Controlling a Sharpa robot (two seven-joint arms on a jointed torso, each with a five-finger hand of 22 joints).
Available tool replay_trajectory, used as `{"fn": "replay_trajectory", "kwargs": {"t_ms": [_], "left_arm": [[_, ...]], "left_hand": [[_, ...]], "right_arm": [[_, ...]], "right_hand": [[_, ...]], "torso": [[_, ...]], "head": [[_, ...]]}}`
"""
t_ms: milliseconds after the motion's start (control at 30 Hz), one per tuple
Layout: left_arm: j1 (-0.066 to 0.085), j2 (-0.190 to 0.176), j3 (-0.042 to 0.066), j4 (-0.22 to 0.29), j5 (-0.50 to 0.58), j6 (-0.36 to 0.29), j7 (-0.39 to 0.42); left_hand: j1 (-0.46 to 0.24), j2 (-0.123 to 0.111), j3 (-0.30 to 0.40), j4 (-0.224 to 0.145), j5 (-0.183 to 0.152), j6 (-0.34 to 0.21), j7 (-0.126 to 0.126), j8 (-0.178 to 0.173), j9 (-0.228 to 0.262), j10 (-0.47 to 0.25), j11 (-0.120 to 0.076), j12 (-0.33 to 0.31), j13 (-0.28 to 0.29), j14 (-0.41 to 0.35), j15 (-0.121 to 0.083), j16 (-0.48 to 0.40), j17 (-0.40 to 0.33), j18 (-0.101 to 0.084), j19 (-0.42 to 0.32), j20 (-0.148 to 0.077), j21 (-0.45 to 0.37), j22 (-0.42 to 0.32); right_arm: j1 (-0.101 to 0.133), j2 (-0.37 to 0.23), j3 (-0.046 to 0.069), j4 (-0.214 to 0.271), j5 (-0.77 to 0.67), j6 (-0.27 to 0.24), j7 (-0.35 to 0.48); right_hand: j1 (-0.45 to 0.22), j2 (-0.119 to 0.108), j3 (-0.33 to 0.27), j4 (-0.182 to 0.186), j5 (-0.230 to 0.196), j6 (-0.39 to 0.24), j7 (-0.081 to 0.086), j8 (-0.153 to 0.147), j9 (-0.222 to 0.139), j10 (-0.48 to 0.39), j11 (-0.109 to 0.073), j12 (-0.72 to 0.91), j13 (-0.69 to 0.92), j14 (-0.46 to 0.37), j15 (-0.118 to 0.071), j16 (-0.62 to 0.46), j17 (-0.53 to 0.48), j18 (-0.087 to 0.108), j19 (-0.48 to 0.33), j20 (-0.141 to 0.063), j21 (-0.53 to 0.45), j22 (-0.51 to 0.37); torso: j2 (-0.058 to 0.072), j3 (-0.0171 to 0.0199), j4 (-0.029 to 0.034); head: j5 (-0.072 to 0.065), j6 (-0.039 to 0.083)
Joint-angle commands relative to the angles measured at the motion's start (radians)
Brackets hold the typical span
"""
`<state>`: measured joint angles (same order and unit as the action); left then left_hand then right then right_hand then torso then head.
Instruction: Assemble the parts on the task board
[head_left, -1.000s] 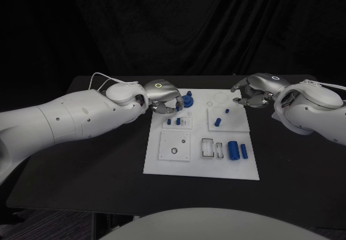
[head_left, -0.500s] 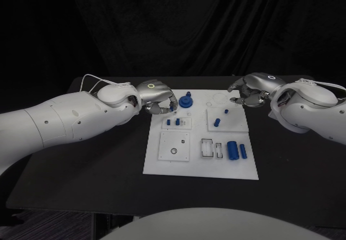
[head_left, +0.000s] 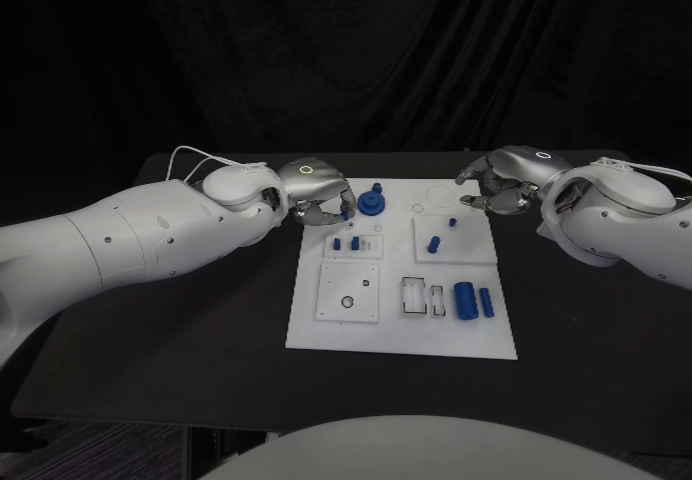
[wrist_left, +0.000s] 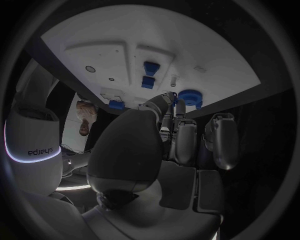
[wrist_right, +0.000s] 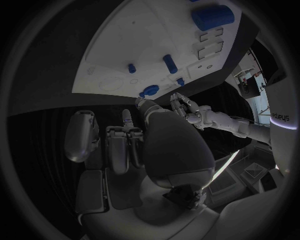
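Two white arms reach over the black table (head_left: 173, 330) toward the far end of the white task board (head_left: 368, 335). Readable writing: "sharpa" on an arm casing, seen upside down in the left wrist view (wrist_left: 42, 150) and partly in the right wrist view (wrist_right: 279, 118). The task board lies in the middle of the table, with bare black surface on both sides and at the near edge. The left hand (head_left: 323, 194) sits at the board's far left edge; its fingers (wrist_left: 164, 107) are curled, with fingertips just beside the blue round part with a peg (head_left: 374, 203), and contact cannot be confirmed. The right hand (head_left: 502, 185) hovers at the far right corner, fingers curled inward; whether it holds anything cannot be told. Small blue pegs (head_left: 346, 243) stand in a raised oblong plate in front of the left hand; another small blue peg (head_left: 434, 241) stands in the neighbouring plate. A large blue cylinder (head_left: 466, 299) and a slimmer blue cylinder (head_left: 488, 302) lie near the right edge, just beside two rectangular slots (head_left: 424, 296).
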<state>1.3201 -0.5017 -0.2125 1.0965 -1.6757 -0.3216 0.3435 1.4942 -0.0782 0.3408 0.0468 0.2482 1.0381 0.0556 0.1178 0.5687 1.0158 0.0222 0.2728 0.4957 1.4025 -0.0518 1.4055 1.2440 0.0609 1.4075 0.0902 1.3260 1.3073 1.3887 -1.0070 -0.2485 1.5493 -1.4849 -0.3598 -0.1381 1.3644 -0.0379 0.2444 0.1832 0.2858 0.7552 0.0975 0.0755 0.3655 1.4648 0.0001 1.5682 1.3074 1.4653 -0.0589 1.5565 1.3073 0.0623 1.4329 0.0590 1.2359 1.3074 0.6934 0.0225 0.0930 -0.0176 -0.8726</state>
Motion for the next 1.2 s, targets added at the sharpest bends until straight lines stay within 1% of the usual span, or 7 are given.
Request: {"fn": "replay_trajectory", "kwargs": {"t_ms": [33,200,300,467,667,933,1200], "left_arm": [[-0.004,0.009,0.001,-0.009,-0.001,0.019,0.001],[-0.009,0.022,0.001,-0.023,-0.001,0.022,0.003],[-0.010,0.029,0.001,-0.030,-0.001,0.026,0.004],[-0.014,0.042,0.001,-0.044,-0.001,0.031,0.005],[-0.019,0.058,0.001,-0.064,-0.001,0.035,0.005],[-0.023,0.074,0.001,-0.085,-0.001,0.043,0.005],[-0.027,0.084,0.001,-0.095,-0.001,0.050,0.003]], "left_hand": [[-0.009,-0.004,0.000,0.007,-0.005,-0.007,0.000,-0.005,-0.002,0.027,-0.018,-0.007,-0.001,-0.009,0.000,-0.005,-0.003,0.000,-0.010,0.000,-0.004,0.182],[-0.007,-0.004,0.000,0.007,-0.009,-0.011,-0.001,-0.008,-0.002,0.029,-0.018,-0.011,-0.003,-0.010,0.001,-0.006,-0.005,0.001,-0.012,0.000,-0.007,0.181],[-0.007,-0.004,0.000,0.007,-0.011,-0.012,-0.001,-0.010,-0.003,0.029,-0.018,-0.013,-0.004,-0.011,0.001,-0.007,-0.006,0.001,-0.013,0.000,-0.008,0.181],[-0.007,-0.004,0.000,0.007,-0.014,-0.014,-0.001,-0.012,-0.003,0.030,-0.018,-0.016,-0.005,-0.013,0.001,-0.008,-0.008,0.001,-0.014,0.000,-0.010,0.180],[-0.005,-0.004,0.000,0.006,-0.017,-0.017,-0.002,-0.015,-0.004,0.031,-0.018,-0.018,-0.006,-0.014,0.001,-0.009,-0.009,0.002,-0.015,0.000,-0.011,0.180],[-0.001,-0.004,0.001,0.003,-0.017,-0.018,-0.002,-0.017,-0.004,0.032,-0.018,-0.020,-0.007,-0.017,0.002,-0.012,-0.013,0.003,-0.018,0.000,-0.016,0.179],[0.003,-0.005,0.002,0.000,-0.016,-0.019,-0.002,-0.019,-0.004,0.034,-0.018,-0.022,-0.007,-0.019,0.002,-0.013,-0.015,0.003,-0.020,0.000,-0.018,0.178]], "right_arm": [[-0.003,0.001,0.001,0.001,-0.001,0.004,-0.005],[-0.003,0.002,0.001,0.001,-0.001,0.005,-0.005],[-0.003,0.002,0.001,0.001,-0.001,0.006,-0.005],[-0.003,0.003,0.001,0.000,-0.001,0.007,-0.005],[-0.002,0.005,0.001,0.001,-0.001,0.008,-0.005],[-0.002,0.004,0.001,0.000,-0.001,0.010,-0.005],[-0.002,0.007,0.001,-0.001,-0.001,0.011,-0.005]], "right_hand": [[-0.004,0.004,-0.001,-0.006,-0.001,0.007,-0.003,-0.005,-0.001,0.106,0.004,0.003,0.263,0.099,0.004,-0.006,0.252,0.008,-0.006,-0.002,-0.006,0.170],[-0.005,0.004,0.000,-0.006,-0.001,0.007,-0.003,-0.005,-0.001,0.106,0.004,0.003,0.263,0.099,0.004,-0.008,0.251,0.009,-0.008,-0.002,-0.010,0.169],[-0.005,0.004,0.000,-0.006,-0.001,0.007,-0.003,-0.005,-0.001,0.106,0.004,0.003,0.263,0.099,0.004,-0.008,0.251,0.009,-0.008,-0.002,-0.010,0.169],[-0.005,0.005,0.000,-0.006,-0.001,0.007,-0.003,-0.006,-0.002,0.106,0.004,0.003,0.263,0.099,0.004,-0.008,0.251,0.009,-0.008,-0.002,-0.012,0.168],[-0.005,0.005,0.001,-0.006,-0.001,0.007,-0.003,-0.006,-0.002,0.106,0.004,0.003,0.263,0.098,0.004,-0.010,0.250,0.010,-0.009,-0.002,-0.014,0.168],[-0.005,0.005,0.001,-0.006,-0.001,0.007,-0.003,-0.006,-0.002,0.106,0.004,0.003,0.263,0.098,0.004,-0.010,0.250,0.010,-0.009,-0.002,-0.014,0.168],[-0.005,0.005,0.001,-0.006,-0.001,0.007,-0.003,-0.006,-0.002,0.106,0.004,0.003,0.263,0.098,0.004,-0.010,0.250,0.010,-0.009,-0.002,-0.014,0.168]], "torso": [[0.001,0.0002,0.0006],[0.001,0.0001,-0.0014],[0.001,-0.0004,-0.0006],[0.000,0.0004,-0.0001],[0.001,-0.0003,-0.0006],[0.000,0.0003,0.0004],[0.000,0.0006,-0.0009]], "head": [[-0.001,0.000],[-0.001,0.000],[-0.002,0.000],[0.000,0.000],[-0.001,0.000],[-0.002,0.000],[-0.001,0.000]]}}
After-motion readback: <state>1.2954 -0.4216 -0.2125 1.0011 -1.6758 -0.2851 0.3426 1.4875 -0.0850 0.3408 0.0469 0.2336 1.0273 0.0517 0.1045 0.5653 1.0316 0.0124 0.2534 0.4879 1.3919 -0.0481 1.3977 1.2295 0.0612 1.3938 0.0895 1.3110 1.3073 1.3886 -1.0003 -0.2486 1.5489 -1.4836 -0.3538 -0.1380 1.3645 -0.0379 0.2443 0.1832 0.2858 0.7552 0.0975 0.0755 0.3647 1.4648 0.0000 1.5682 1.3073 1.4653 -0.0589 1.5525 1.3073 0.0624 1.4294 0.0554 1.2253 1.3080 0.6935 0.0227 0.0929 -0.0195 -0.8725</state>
